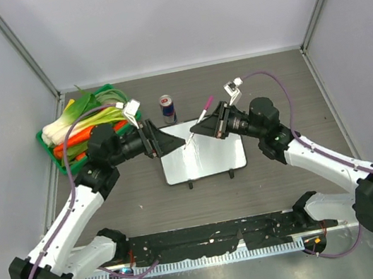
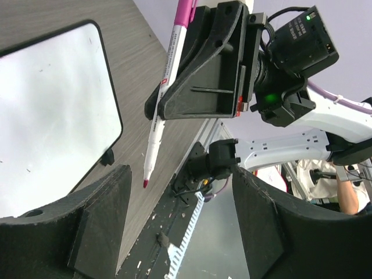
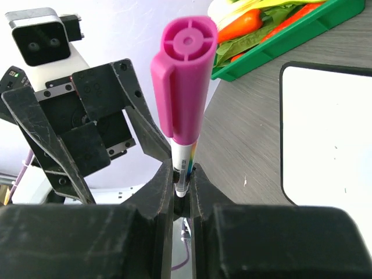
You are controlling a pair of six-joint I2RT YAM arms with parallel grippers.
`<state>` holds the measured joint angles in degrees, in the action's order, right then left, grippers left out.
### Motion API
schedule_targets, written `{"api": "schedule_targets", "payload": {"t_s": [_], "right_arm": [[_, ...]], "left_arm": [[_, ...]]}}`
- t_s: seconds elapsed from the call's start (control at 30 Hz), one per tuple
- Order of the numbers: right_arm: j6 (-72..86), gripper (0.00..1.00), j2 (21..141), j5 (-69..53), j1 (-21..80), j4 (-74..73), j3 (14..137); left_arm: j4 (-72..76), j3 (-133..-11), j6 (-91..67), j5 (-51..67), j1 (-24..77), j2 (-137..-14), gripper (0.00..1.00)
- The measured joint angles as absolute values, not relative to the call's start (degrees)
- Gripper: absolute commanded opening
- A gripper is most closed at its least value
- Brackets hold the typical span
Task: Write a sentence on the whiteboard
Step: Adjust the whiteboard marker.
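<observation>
- Gripped marker (image 3: 183,87) tight in right hand (image 3: 183,186), tip bared.
- Saw left hand (image 1: 172,140) released, gaping.
- Found whiteboard (image 1: 204,161) flat on worktop (image 1: 270,82) below both hands (no sentence yet).
- Called for closing left hand on marker, taking it over from right hand.

We note whiteboard (image 1: 205,163): small, white, rectangular, rounded corners, thin dark rim, small black feet at near edge. Lies flat on grey wood table (image 1: 277,81), about mid-table, long side across. Surface plain white, few faint specks. We note marker (image 1: 205,106): white barrel, pink cap on rear end, reddish tip bare, tilted tip-down over board's far part, clamped in right gripper (image 3: 183,186).
</observation>
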<state>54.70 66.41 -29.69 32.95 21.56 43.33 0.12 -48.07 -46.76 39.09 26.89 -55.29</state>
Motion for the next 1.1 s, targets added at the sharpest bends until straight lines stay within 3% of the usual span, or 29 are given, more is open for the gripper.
{"api": "schedule_targets", "payload": {"t_s": [0.1,0.33,0.47,0.57,0.73,0.8,0.87,1.0,1.03,1.07,1.1], "right_arm": [[57.4,0.01,67.0,-29.6,32.8,23.3,42.2],[60.8,0.01,67.1,-29.6,32.9,26.8,41.0],[61.5,0.01,67.1,-29.6,32.8,27.0,40.7],[62.0,0.01,67.1,-29.8,32.8,27.4,40.6],[62.7,0.01,66.9,-30.3,32.5,28.5,40.6],[62.7,0.03,66.8,-30.4,32.4,28.3,40.6],[62.7,0.13,66.8,-30.8,32.2,28.2,40.6],[62.5,0.46,66.9,-32.1,31.9,28.0,40.7],[62.2,0.62,66.9,-32.6,31.7,27.8,40.8],[62.0,0.69,66.9,-33.0,31.6,27.6,40.8],[61.7,0.84,66.9,-33.6,31.4,27.3,40.9]], "left_arm": [[0.4,-48.6,-46.2,39.3,28.6,-58.3,0.72],[1.0,-48.9,-45.8,40.2,31.6,-63.1,0.52],[2.3,-48.9,-45.7,40.3,31.7,-63.2,0.46],[2.8,-48.9,-45.7,40.2,31.7,-63.2,0.35],[3.1,-48.9,-45.2,39.6,31.6,-64.0,0.00],[3.4,-48.9,-44.8,39.7,31.6,-64.1,0.00],[3.4,-48.9,-44.2,39.7,31.7,-64.1,0.00],[2.1,-48.9,-42.8,39.2,31.8,-63.1,0.00],[1.6,-48.9,-42.6,39.0,31.9,-62.7,0.00],[1.3,-48.9,-42.3,38.9,31.9,-62.3,0.00],[1.0,-49.0,-41.9,38.8,31.9,-62.0,0.00]]}}
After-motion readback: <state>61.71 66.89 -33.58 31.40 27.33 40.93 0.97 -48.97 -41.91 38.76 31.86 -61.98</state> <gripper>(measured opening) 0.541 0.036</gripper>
